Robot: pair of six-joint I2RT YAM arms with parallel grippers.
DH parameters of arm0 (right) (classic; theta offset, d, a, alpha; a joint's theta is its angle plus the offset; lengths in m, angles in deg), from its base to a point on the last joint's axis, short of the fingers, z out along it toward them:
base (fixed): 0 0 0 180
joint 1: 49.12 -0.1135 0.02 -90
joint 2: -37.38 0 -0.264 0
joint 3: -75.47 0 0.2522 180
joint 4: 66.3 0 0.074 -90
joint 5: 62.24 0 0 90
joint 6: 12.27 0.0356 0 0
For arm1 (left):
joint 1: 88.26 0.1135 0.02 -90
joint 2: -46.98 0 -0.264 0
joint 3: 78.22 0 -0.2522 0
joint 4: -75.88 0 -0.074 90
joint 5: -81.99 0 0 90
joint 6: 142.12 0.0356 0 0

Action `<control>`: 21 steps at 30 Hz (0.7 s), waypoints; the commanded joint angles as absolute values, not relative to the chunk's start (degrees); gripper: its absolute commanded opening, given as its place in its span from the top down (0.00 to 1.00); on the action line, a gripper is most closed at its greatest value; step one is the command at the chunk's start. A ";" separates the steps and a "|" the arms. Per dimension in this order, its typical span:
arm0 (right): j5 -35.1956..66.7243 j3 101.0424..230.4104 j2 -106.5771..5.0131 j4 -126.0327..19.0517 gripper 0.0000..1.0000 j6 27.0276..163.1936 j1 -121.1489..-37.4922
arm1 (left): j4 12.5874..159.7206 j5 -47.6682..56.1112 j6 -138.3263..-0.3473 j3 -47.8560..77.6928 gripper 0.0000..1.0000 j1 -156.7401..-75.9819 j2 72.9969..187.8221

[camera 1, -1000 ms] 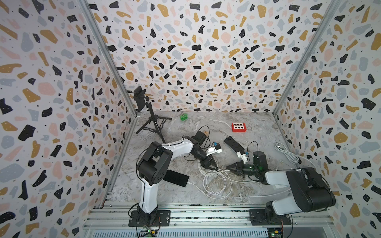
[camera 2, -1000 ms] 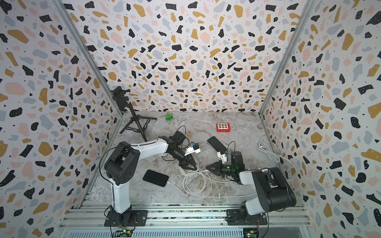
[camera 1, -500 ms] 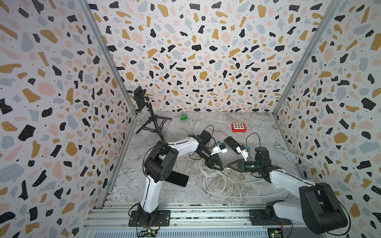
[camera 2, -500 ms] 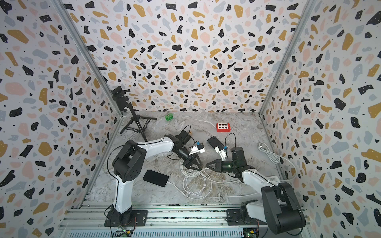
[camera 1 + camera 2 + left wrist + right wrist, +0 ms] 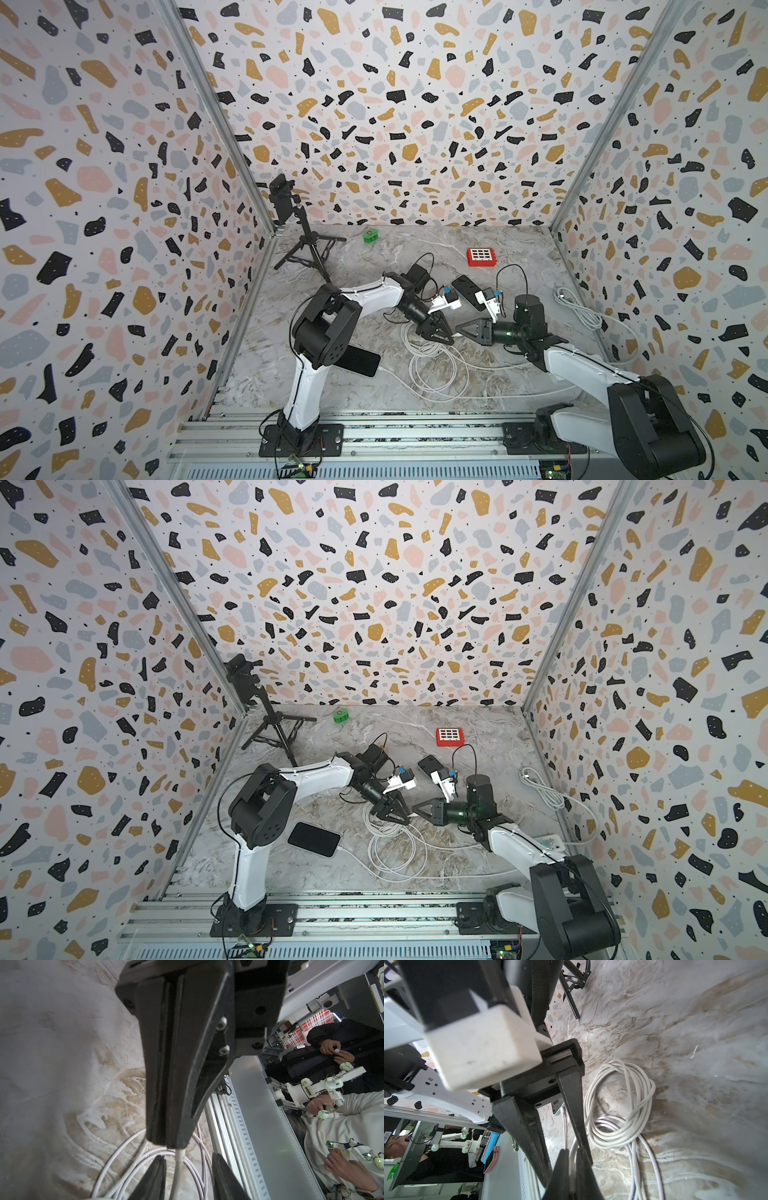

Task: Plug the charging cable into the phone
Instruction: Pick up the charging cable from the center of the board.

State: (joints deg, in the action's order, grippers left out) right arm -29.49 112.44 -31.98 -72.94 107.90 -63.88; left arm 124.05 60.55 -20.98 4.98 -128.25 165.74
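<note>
Charging cable [image 5: 649, 1093] lies coiled in the middle of the bench [image 5: 478, 729], right of the dark phone [image 5: 313, 839]. Right fingers [image 5: 560, 1176] pinch one strand. Left fingers [image 5: 153, 1180] are spread open around that strand.

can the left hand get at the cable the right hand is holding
Probably yes: the right hand is shut on the white cable, and the stretch leaving its tips runs between the left hand's open fingers, with nothing else in the gap.

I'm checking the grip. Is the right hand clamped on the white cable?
Yes, the right hand is shut, with the white cable coming out between its tips.
</note>
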 commanded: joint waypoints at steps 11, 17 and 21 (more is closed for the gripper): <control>-28.92 110.04 -32.30 -80.27 1.00 108.88 -64.40 | 117.26 61.71 -27.82 5.34 0.96 -129.04 165.73; -20.76 112.52 -28.24 -69.56 0.64 105.98 -64.33 | 121.12 58.74 -22.38 6.83 1.00 -128.91 165.50; -4.21 118.24 -23.79 -51.91 0.39 100.04 -64.32 | 116.79 53.90 -26.64 9.72 1.00 -128.32 164.78</control>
